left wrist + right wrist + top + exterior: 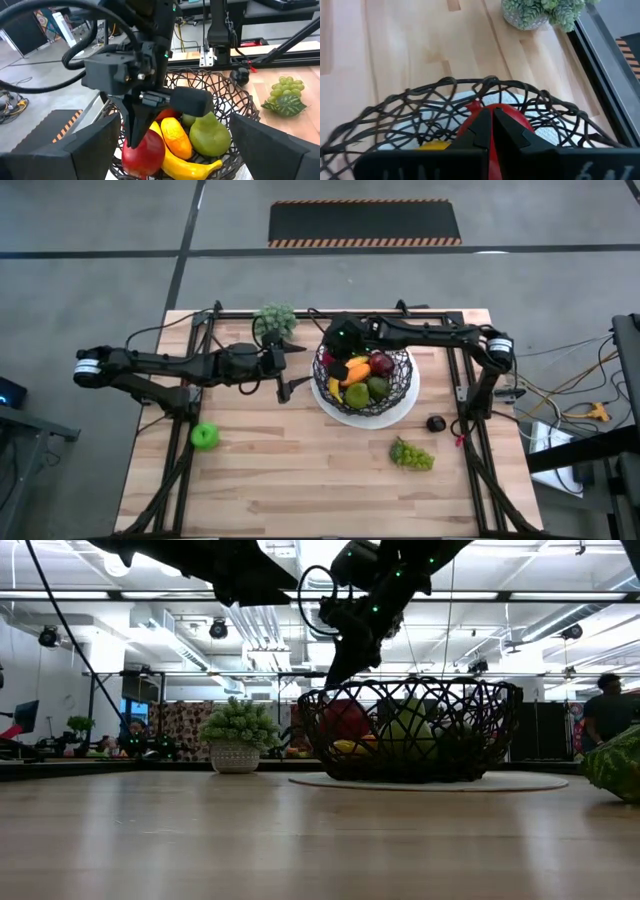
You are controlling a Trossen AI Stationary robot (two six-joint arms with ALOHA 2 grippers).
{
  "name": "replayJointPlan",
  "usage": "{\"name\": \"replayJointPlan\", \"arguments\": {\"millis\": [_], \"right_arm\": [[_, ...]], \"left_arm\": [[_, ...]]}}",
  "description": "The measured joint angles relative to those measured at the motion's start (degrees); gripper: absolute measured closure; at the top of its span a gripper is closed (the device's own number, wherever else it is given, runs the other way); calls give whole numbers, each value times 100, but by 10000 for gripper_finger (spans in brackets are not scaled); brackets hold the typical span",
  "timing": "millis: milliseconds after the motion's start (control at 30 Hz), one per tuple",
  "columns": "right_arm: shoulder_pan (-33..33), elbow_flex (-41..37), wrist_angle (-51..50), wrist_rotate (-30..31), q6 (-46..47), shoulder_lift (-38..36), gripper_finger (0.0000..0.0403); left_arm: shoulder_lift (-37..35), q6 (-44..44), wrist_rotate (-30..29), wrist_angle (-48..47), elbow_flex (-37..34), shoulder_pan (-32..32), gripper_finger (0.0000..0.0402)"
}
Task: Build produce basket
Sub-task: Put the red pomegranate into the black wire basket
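Under the right gripper (491, 131), red pomegranate (512, 120), seemingly half-hidden.

Basket (364, 380) mouth partly blocked: right gripper (334, 352) hangs closed over its 10 o'clock rim, above the red pomegranate (144, 152). Left gripper (292, 370) sits open just beside the basket at 9 o'clock. Potted plant (275, 319) crowds 10 o'clock. Tabletop (300, 470) open from 5 to 8 o'clock; grapes (411, 454) at 5, green apple (204, 436) well apart at 8.

We note both arms matte black: left arm (170, 366), right arm (430, 332). White bands cap the shoulder ends. Looped black cables cross the right wrist (125, 70), with small silver screws and green LEDs.
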Motion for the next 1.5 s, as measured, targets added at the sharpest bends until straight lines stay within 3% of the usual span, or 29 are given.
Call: {"name": "replayJointPlan", "arguments": {"millis": [1000,1300,1500], "right_arm": [[-263,-13,-790,35,-63,78,394],[-263,-98,-1314,431,78,79,394],[-261,-352,-1118,438,130,91,394]], "left_arm": [[-3,6,-18,-3,0,0,47],[-1,9,-18,-5,-9,2,47],[1,15,-18,-5,-13,2,47]]}}
